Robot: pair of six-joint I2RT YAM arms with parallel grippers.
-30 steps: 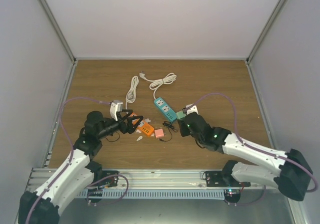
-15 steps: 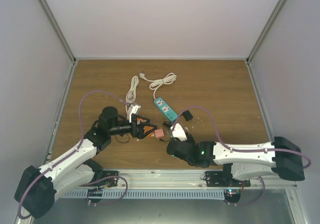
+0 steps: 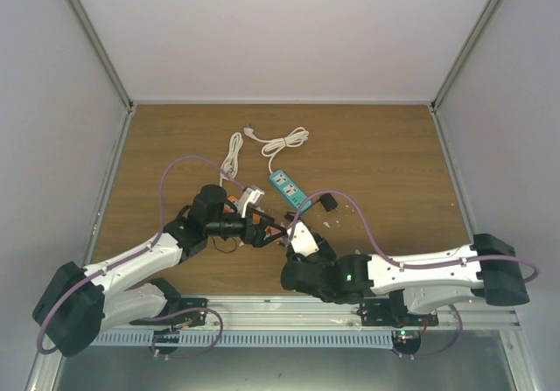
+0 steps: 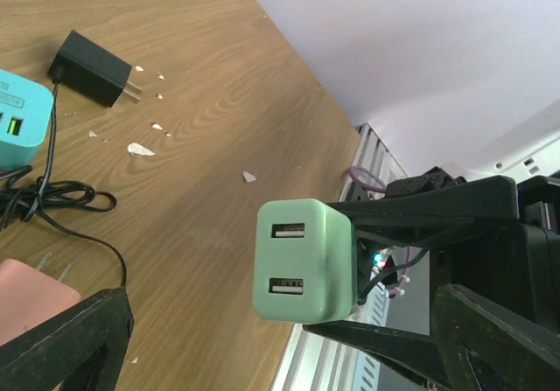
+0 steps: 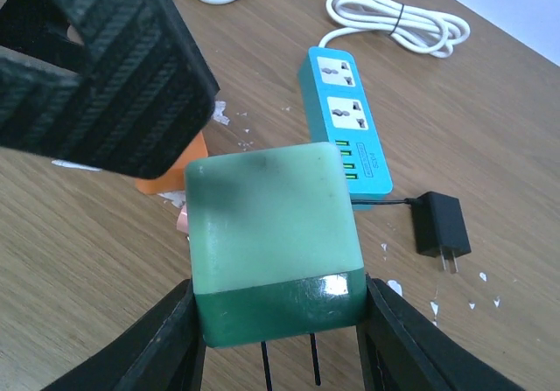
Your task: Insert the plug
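The black plug (image 3: 328,202) lies on the wooden table right of the teal power strip (image 3: 289,190), with a thin black cord. It also shows in the left wrist view (image 4: 92,67) and the right wrist view (image 5: 440,225). No gripper holds it. My right gripper (image 5: 280,343) is shut on a green USB charger block (image 5: 276,242), prongs away from my left gripper, held above the table. My left gripper (image 4: 280,347) is open, its jaws wide on either side of that green block (image 4: 306,260) without touching it. Both grippers meet in front of the strip, left (image 3: 265,230) and right (image 3: 289,232).
An orange block (image 5: 166,181) and a pink block (image 4: 31,290) lie near the strip's near end (image 5: 346,120). Two coiled white cords (image 3: 284,142) (image 3: 232,155) lie behind the strip. White flecks dot the wood near the plug. Enclosure walls stand on three sides.
My right arm lifted the green block from beside the strip and swung it left and nearer. My left gripper moved right to meet it. The black plug now lies uncovered.
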